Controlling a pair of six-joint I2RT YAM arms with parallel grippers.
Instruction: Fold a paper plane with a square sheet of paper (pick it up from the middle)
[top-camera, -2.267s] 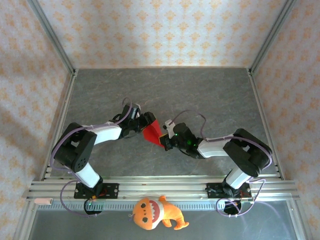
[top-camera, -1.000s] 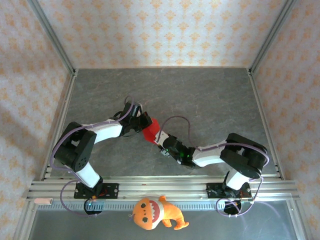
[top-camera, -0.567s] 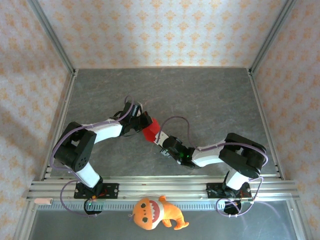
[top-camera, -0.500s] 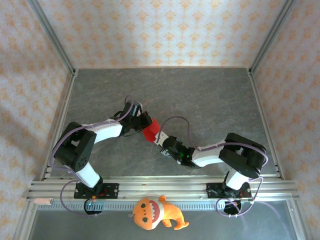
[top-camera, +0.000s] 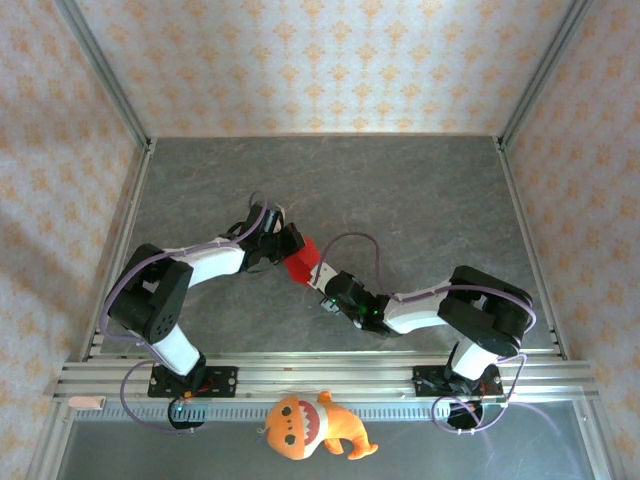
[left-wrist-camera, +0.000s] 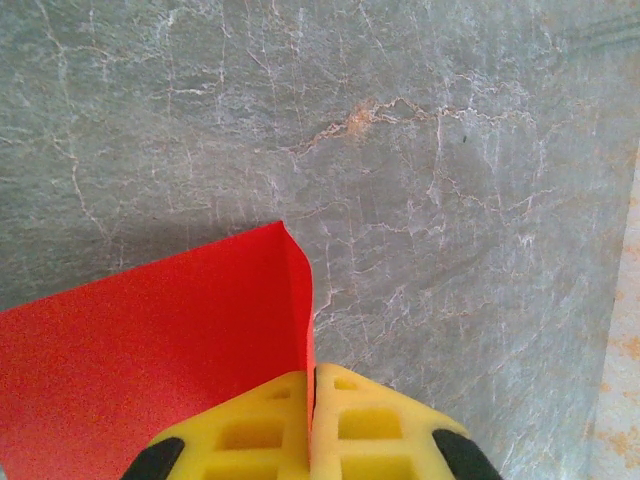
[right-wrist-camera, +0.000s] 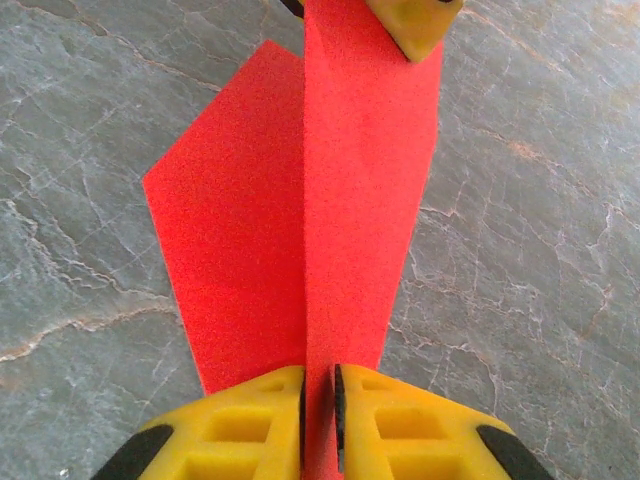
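The square sheet of paper (top-camera: 299, 263) is bright red and creased into a pointed shape with an upright centre ridge, held low over the grey table between both arms. My left gripper (top-camera: 289, 244) is shut on its far end; in the left wrist view the yellow pads (left-wrist-camera: 350, 420) pinch the paper's edge (left-wrist-camera: 150, 330). My right gripper (top-camera: 322, 281) is part open around the near end. In the right wrist view the ridge (right-wrist-camera: 360, 200) runs up from between my pads (right-wrist-camera: 400, 420) to the left gripper's yellow fingertip (right-wrist-camera: 415, 20). One flap (right-wrist-camera: 230, 220) spreads left.
An orange plush toy with white teeth (top-camera: 310, 425) lies in front of the aluminium rail (top-camera: 320, 375) at the near edge. Patterned walls and metal posts (top-camera: 105, 80) enclose the grey stone-look table (top-camera: 400, 190).
The right arm has swung left and nearer, bringing its gripper to the paper's near end, and its jaws have opened slightly around the ridge. The left gripper has closed on the paper.
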